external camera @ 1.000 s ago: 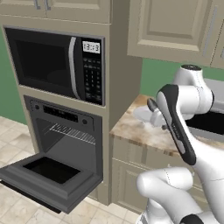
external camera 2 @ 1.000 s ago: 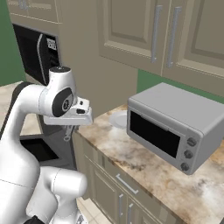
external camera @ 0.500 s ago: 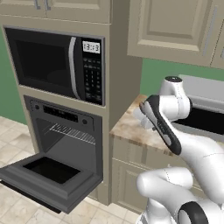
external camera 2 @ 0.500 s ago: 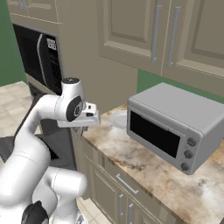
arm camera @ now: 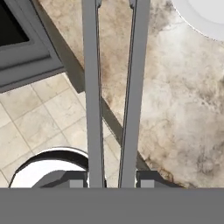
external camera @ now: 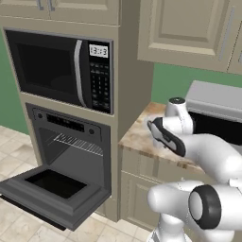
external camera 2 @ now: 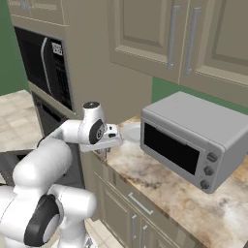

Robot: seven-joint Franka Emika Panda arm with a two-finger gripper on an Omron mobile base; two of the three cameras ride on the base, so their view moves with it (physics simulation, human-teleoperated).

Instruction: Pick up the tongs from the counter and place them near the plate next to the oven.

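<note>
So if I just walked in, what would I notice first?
Probably the big white robot arm reaching over the counter, its gripper shut on the tongs, whose two long grey arms hang above the counter edge. Next, the oven on the left, its door dropped wide open under the black microwave. A white plate sits beside the silver toaster oven.

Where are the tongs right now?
In the gripper, the tongs hang over the counter edge, near the plate beside the oven.
</note>
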